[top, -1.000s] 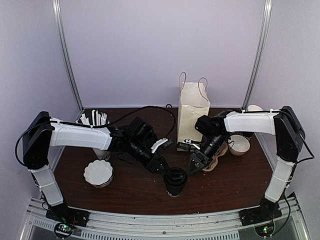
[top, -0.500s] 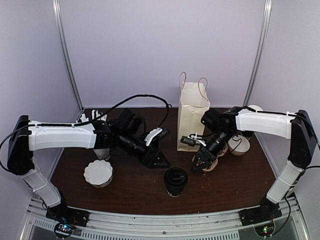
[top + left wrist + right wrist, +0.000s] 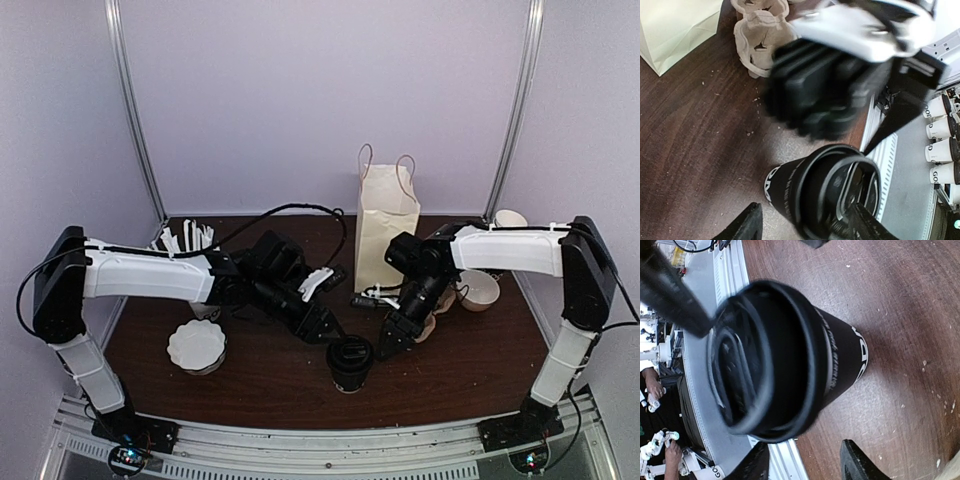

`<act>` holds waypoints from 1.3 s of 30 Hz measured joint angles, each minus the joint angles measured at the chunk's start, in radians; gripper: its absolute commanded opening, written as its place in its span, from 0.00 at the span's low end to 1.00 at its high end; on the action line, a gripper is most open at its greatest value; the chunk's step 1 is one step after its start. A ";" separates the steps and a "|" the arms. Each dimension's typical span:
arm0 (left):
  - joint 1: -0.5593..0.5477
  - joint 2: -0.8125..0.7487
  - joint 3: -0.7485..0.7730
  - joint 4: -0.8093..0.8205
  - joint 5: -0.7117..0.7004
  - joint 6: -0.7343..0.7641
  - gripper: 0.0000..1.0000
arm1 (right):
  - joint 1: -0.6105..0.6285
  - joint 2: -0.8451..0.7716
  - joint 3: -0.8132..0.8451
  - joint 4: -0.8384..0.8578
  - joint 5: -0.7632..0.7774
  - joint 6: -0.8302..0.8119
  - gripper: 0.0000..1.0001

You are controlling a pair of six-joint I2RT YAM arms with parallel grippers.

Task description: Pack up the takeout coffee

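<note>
While the left pincer [image 3: 322, 326] and right pincer [image 3: 391, 336] gape, takeout coffee [image 3: 350, 362] stands.

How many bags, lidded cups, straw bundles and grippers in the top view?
paper bag: 1
lidded dark cup: 1
straw bundle: 1
grippers: 2, the left gripper and the right gripper
Total: 5

Perhaps "GO" on white cups [image 3: 940, 152] (off-table)
</note>
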 measured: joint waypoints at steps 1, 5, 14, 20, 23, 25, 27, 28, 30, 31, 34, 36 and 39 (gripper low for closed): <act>-0.001 0.000 -0.002 0.003 0.001 -0.003 0.59 | 0.000 0.024 0.017 -0.006 -0.002 0.003 0.48; -0.009 -0.010 -0.029 0.027 0.003 -0.016 0.57 | 0.000 0.072 0.058 -0.010 -0.005 0.006 0.47; -0.011 -0.075 -0.116 0.036 -0.009 -0.054 0.54 | 0.000 0.109 0.141 -0.011 0.013 0.029 0.46; -0.011 -0.074 -0.116 0.058 -0.010 -0.080 0.52 | -0.008 0.096 0.130 -0.014 0.072 0.035 0.51; -0.011 -0.063 -0.112 0.073 -0.009 -0.090 0.51 | -0.019 0.062 0.107 -0.016 0.104 0.036 0.53; -0.011 -0.047 -0.107 0.079 -0.005 -0.097 0.51 | -0.040 0.026 0.087 -0.018 0.122 0.034 0.53; -0.011 -0.033 -0.100 0.084 0.002 -0.101 0.51 | -0.064 -0.005 0.070 -0.018 0.132 0.032 0.54; -0.011 -0.029 -0.095 0.084 0.002 -0.102 0.51 | -0.076 -0.022 0.059 -0.018 0.133 0.029 0.55; -0.011 -0.027 -0.091 0.087 0.002 -0.104 0.51 | -0.093 -0.053 0.038 -0.021 0.125 0.024 0.58; -0.011 -0.026 -0.091 0.085 0.001 -0.104 0.52 | -0.100 -0.071 0.023 -0.017 0.109 0.023 0.60; -0.011 -0.025 -0.087 0.079 -0.002 -0.105 0.57 | -0.100 -0.109 -0.029 -0.001 0.038 0.032 0.63; -0.011 -0.025 -0.079 0.071 -0.008 -0.105 0.57 | -0.095 -0.120 -0.062 0.011 -0.014 0.035 0.64; -0.011 -0.024 -0.067 0.061 -0.012 -0.106 0.56 | -0.081 -0.113 -0.082 0.018 -0.061 0.037 0.64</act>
